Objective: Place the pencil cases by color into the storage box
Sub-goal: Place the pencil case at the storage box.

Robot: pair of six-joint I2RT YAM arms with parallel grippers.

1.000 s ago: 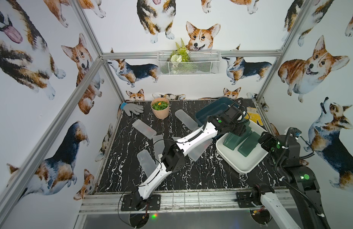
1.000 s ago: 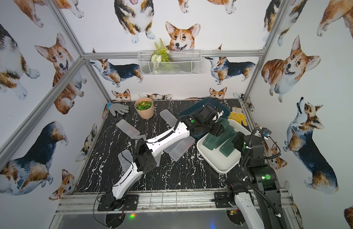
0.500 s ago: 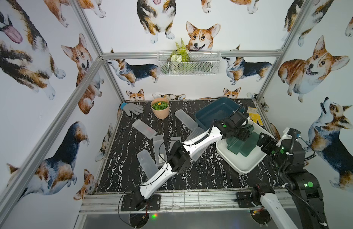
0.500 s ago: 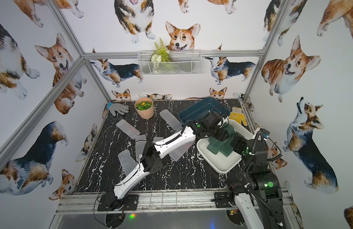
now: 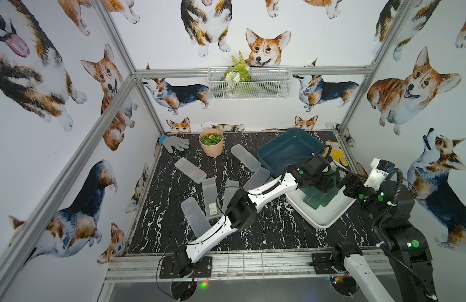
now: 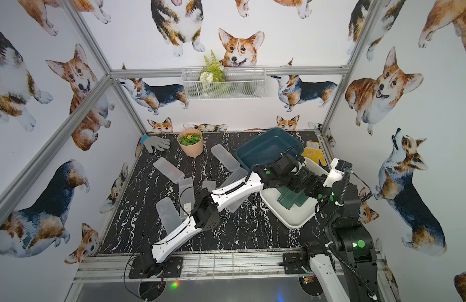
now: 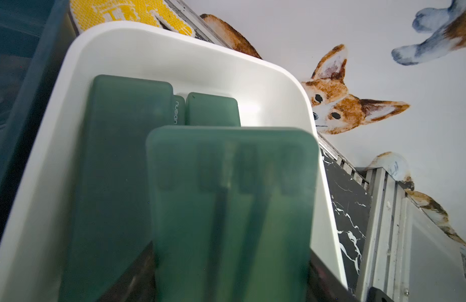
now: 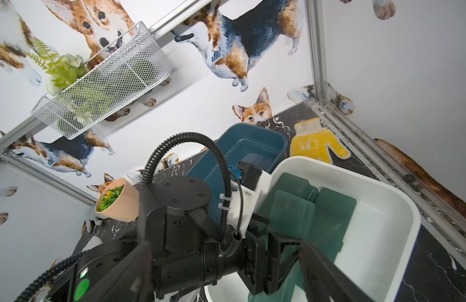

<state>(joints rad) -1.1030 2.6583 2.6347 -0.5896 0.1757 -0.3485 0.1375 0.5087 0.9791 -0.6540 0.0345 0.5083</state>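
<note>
Well, gripping a green case (image 7: 232, 209) tight in the left gripper (image 5: 322, 184), just above the white tray (image 7: 174, 39), right of centre in both top views. Counting three more green cases (image 7: 116, 157) already inside. Holding the right gripper (image 5: 348, 184) wide and empty alongside. Leaving several frosted cases (image 5: 209, 194) mid-frame, none visible in the blue bin (image 5: 263, 154): barely halfway, probably.

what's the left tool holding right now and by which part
A dark green frosted plastic pencil case, gripped at its end nearest the wrist; the far end juts free over the white storage box.
</note>
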